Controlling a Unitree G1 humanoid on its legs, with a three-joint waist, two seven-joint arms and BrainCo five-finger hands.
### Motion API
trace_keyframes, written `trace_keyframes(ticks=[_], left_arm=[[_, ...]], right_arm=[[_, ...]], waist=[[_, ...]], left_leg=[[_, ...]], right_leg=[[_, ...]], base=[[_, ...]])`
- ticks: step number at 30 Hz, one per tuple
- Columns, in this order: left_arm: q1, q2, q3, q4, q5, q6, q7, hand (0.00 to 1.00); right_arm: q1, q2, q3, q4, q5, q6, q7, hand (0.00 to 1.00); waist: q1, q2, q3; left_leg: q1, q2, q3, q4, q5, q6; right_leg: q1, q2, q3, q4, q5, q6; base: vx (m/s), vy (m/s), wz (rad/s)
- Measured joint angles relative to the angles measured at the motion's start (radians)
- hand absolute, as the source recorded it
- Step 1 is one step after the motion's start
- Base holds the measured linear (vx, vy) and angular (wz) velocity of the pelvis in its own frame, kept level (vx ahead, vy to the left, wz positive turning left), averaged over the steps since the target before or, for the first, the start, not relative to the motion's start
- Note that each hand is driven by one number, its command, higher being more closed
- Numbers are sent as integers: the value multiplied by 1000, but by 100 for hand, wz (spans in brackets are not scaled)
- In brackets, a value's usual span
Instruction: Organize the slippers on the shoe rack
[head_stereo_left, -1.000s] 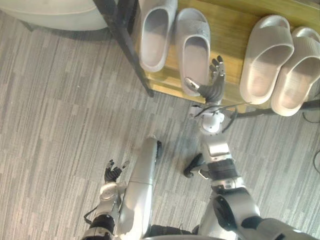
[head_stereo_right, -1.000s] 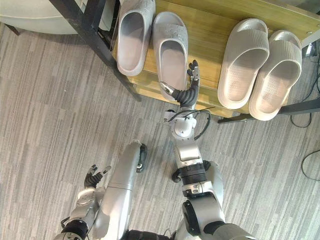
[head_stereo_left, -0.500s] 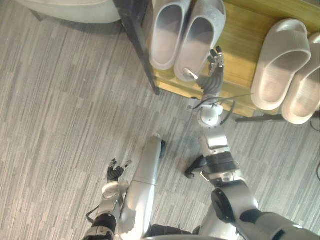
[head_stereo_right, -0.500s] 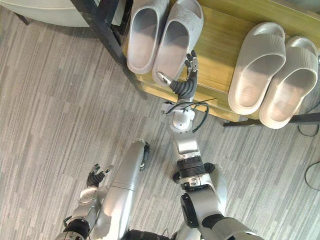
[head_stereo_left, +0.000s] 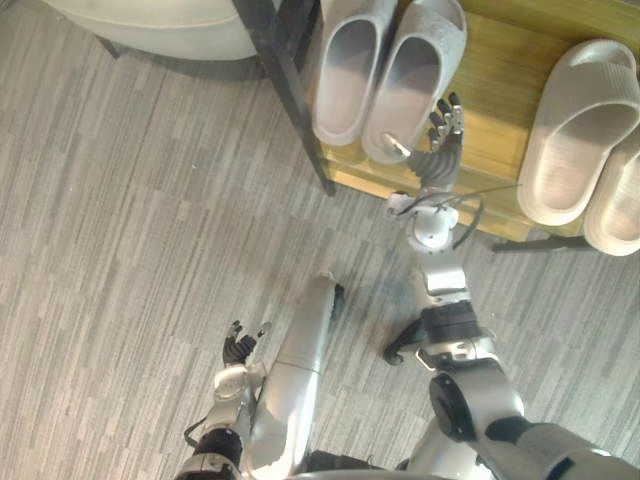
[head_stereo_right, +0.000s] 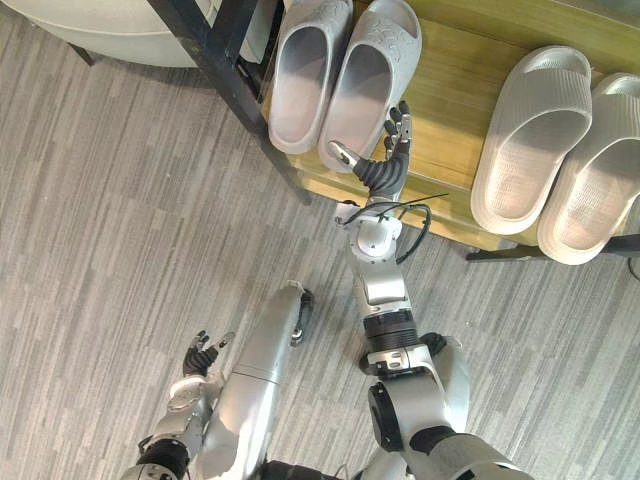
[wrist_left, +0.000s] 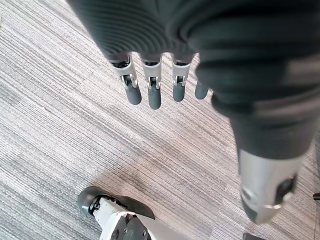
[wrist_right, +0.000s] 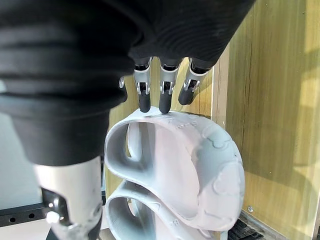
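You have the right robot hand (head_stereo_right: 385, 172) up at the shoe rack (head_stereo_right: 452, 75), spread wide; its fingers (wrist_right: 165, 97) run straight and its thumb stands apart, curled round nothing. In the right wrist view the dark fingertips meet the rim of the right grey slipper (head_stereo_right: 366, 85); from above, the thumb lies by that slipper's heel and the fingers reach along its side over the wooden shelf.

That slipper is pale grey, thick-soled and smooth, with a broad open-toed strap that carries raised outline shapes; the left grey slipper (head_stereo_right: 300, 72) is its match and lies pressed against it, side to side. Both sit sole-down at the left end of the shelf, just beside the rack's black frame post (head_stereo_right: 222, 48); their toes point toward the back of the shelf and lean a little to the right, and their heels are at the shelf's front edge.

Well apart from them, at the shelf's right end, you see the beige slippers (head_stereo_right: 530, 140); they are faintly ribbed across their wide straps, also side by side and touching, heels to the front.

The left robot hand (wrist_left: 154, 94) hangs low over the grey streaked floor (head_stereo_left: 130, 200), well away from the rack; its fingers are straight and loose, holding nothing.
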Motion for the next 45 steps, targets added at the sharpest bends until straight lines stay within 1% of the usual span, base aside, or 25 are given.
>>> trace_keyframes(ticks=[9, 12, 16, 17, 20, 22, 23, 24, 25, 27, 28, 29, 30, 31, 32, 33, 34, 35, 37, 38, 39, 41, 42, 44, 45], left_arm=[[3, 4, 1, -3, -1, 2, 0, 0], [8, 10, 1, -3, -2, 4, -2, 0], [21, 14, 2, -7, -19, 4, -3, 0], [30, 19, 3, -8, -19, 5, -3, 0], [41, 25, 2, -8, -19, 12, -5, 0], [61, 32, 2, -8, -18, 18, -9, 0], [84, 41, 1, -17, -18, 18, -22, 0], [101, 45, -1, -21, -18, 18, -26, 0], [105, 46, -1, -23, -18, 18, -26, 0], [144, 65, -14, -37, -17, 17, -30, 0], [148, 68, -18, -37, -17, 16, -32, 0], [163, 85, -36, -37, -16, 16, -46, 0], [167, 93, -47, -35, -15, 16, -47, 0], [171, 105, -64, -32, -10, 17, -49, 0], [177, 123, -83, -22, 4, 16, -59, 0], [180, 129, -91, -16, 5, 17, -65, 0], [187, 137, -102, -5, 8, 17, -68, 0], [191, 142, -117, 12, 19, 18, -71, 0], [193, 151, -139, 26, 30, 17, -82, 0], [195, 154, -158, 38, 43, 17, -88, 0], [195, 154, -160, 40, 43, 17, -90, 0], [210, 140, -179, 47, 54, 19, -111, 0], [212, 137, -180, 47, 56, 19, -112, 0], [235, 109, -193, 47, 71, 19, -121, 0], [234, 107, -202, 46, 83, 19, -129, 0]], right_arm=[[48, -2, 0, -14, -24, 27, 7, 0], [79, -4, -9, -17, -55, 35, 7, 0], [126, -2, -8, -86, -66, 39, 8, 0], [133, 1, -6, -96, -71, 39, 8, 0], [175, 1, -4, -123, -97, 41, 13, 0], [232, 6, 25, -176, -103, 41, 29, 0], [274, 6, 54, -211, -119, 41, 42, 0], [312, 6, 74, -243, -140, 39, 48, 0], [319, 6, 76, -250, -140, 39, 50, 0], [398, 8, 103, -288, -169, 31, 84, 0], [404, 7, 106, -288, -173, 30, 87, 0], [437, 4, 119, -288, -178, 25, 108, 0], [453, 1, 123, -288, -178, 23, 118, 0], [487, -5, 129, -287, -178, 20, 137, 0], [534, -11, 132, -284, -178, 17, 162, 0], [555, -18, 132, -284, -179, 15, 170, 0], [597, -35, 133, -274, -179, 12, 185, 0], [633, -58, 131, -238, -180, 1, 205, 0], [664, -82, 127, -188, -181, -1, 223, 0], [698, -101, 114, -116, -191, -2, 243, 0], [703, -102, 110, -106, -194, -2, 244, 0], [740, -113, 78, -8, -226, 0, 268, 0], [743, -114, 75, 1, -228, 1, 270, 0], [769, -118, 46, 91, -261, 6, 277, 0], [775, -118, 32, 141, -268, 9, 279, 0]], waist=[[-3, 0, 0], [-9, -1, 0], [-13, -1, -1], [-25, -1, -1], [-37, -3, -1], [-44, -7, -2], [-58, -11, -4], [-68, -15, -7], [-70, -17, -8], [-91, -39, -23], [-93, -42, -25], [-96, -57, -41], [-100, -62, -49], [-103, -72, -58], [-112, -91, -79], [-114, -96, -90], [-120, -104, -114], [-125, -106, -138], [-129, -109, -161], [-134, -109, -183], [-136, -109, -187], [-164, -99, -220], [-167, -98, -223], [-175, -88, -261], [-175, -82, -267]], left_leg=[[34, 17, 26, 9, -3, 2], [52, 27, 31, 13, -5, 0], [91, 40, 46, 5, -11, 0], [109, 43, 48, -1, -11, 0], [164, 48, 53, -31, -11, -1], [227, 58, 64, -71, -11, -1], [281, 61, 73, -109, -8, -4], [331, 61, 82, -151, -4, -2], [340, 61, 85, -159, -3, -1], [451, 68, 105, -268, 27, -5], [460, 68, 106, -277, 29, -6], [507, 68, 108, -333, 45, -8], [525, 68, 109, -357, 53, -11], [569, 65, 111, -407, 71, -12], [615, 52, 112, -478, 96, -12], [632, 49, 112, -506, 106, -12], [672, 42, 112, -574, 130, -12], [716, 39, 115, -649, 159, -11], [758, 33, 120, -727, 190, -8], [812, 25, 127, -827, 233, -7], [819, 24, 127, -841, 239, -6], [900, 13, 132, -976, 297, -4], [907, 13, 132, -986, 302, -4], [964, 13, 150, -1084, 339, -6], [992, 15, 156, -1121, 352, -9]], right_leg=[[7, 11, 34, 11, 0, 0], [22, 20, 35, 11, 0, 0], [42, 27, 51, 6, 0, -1], [58, 28, 49, -1, 1, -2], [109, 40, 47, -32, 6, -3], [163, 52, 44, -72, 18, -7], [209, 60, 42, -107, 26, -1], [255, 62, 35, -145, 38, -9], [262, 62, 34, -152, 40, -9], [369, 72, 8, -251, 67, -1], [380, 74, 5, -260, 69, -1], [424, 85, -8, -315, 85, 4], [445, 90, -14, -338, 93, 6], [491, 94, -33, -386, 108, 11], [538, 96, -50, -445, 128, 18], [554, 98, -57, -470, 137, 22], [594, 112, -68, -536, 163, 29], [634, 130, -80, -614, 197, 34], [670, 145, -89, -689, 232, 41], [714, 166, -94, -784, 278, 50], [721, 168, -97, -798, 284, 51], [793, 200, -110, -935, 349, 67], [799, 202, -110, -948, 355, 68], [848, 235, -109, -1059, 409, 76], [877, 250, -108, -1108, 434, 79]], base=[[-4, -6, -8], [-14, -2, -8], [-8, -6, -13], [3, -11, -7], [20, -15, -7], [48, -12, -20], [68, -16, -17], [77, -19, -10], [95, -33, -3], [125, -51, 3], [109, -31, 3], [87, -9, -2], [121, 4, 2], [121, 19, 14], [124, 24, 17], [120, 28, 15], [145, 49, 3], [119, 44, -1], [109, 56, -7], [108, 58, -8], [135, 70, -3], [103, 49, -3], [73, 23, -10], [107, 7, -22], [84, -1, -24]])
